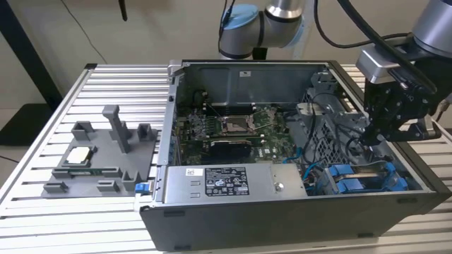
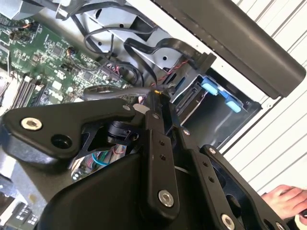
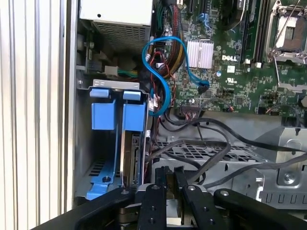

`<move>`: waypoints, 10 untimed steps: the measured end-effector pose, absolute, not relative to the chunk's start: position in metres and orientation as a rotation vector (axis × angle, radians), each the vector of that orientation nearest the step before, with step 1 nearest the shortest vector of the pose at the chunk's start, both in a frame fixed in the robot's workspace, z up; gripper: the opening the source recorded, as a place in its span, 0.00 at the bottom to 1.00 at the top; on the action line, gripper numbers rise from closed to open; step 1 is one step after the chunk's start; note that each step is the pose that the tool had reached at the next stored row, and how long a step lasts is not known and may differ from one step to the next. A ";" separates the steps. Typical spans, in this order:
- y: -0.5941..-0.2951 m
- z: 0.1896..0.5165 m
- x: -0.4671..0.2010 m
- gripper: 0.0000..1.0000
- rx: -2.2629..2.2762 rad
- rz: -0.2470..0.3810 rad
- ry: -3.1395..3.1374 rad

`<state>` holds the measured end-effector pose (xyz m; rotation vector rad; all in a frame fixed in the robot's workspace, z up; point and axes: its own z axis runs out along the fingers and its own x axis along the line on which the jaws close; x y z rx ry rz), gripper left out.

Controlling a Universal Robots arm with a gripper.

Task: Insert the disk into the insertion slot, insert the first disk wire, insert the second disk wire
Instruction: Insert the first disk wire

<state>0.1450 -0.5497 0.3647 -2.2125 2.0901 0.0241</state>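
My black gripper [image 3: 170,171], fingers [image 3: 160,191] almost together and any hold hidden, could snag the loose black cables [image 3: 240,133] beside the blue-framed silver-grey disk [image 3: 134,120].

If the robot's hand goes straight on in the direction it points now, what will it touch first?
Most likely the bundle of black cables lying over the perforated grey metal cage, just ahead of the hand; the depth is hard to judge.
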 end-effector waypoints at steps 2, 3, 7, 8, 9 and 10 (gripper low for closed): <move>-0.552 0.363 0.145 0.19 -2.212 0.024 2.091; -0.554 0.362 0.145 0.19 -2.211 0.024 2.092; -0.562 0.359 0.145 0.19 -2.201 0.023 2.102; -0.563 0.358 0.145 0.19 -2.197 0.023 2.106; -0.564 0.357 0.145 0.19 -2.194 0.023 2.109; -0.564 0.357 0.145 0.19 -2.192 0.022 2.112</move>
